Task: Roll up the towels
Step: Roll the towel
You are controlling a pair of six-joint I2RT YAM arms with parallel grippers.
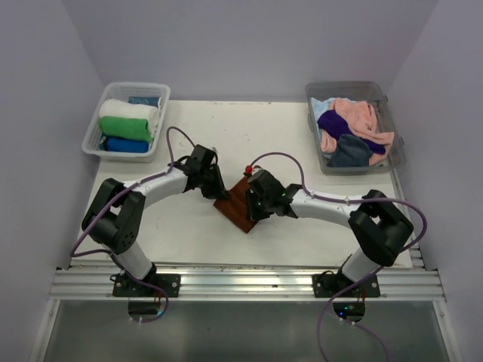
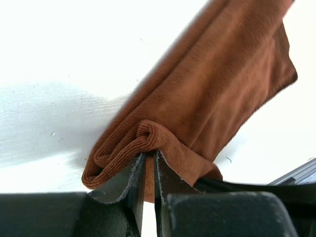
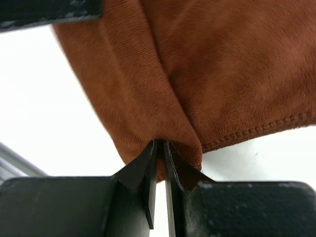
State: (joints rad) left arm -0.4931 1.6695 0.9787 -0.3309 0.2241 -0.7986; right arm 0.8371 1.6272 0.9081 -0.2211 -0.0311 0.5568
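Observation:
A brown towel lies folded on the white table between the two arms. My left gripper is shut on a bunched fold at the towel's left end; in the left wrist view the cloth is pinched at the gripper and curls into a small roll beside the fingers. My right gripper is shut on the towel's right edge; in the right wrist view the brown cloth is pinched at the gripper, with a stitched hem to the right.
A clear bin at the back left holds rolled white, green and blue towels. A grey bin at the back right holds loose pink, purple and dark towels. The aluminium rail runs along the near edge.

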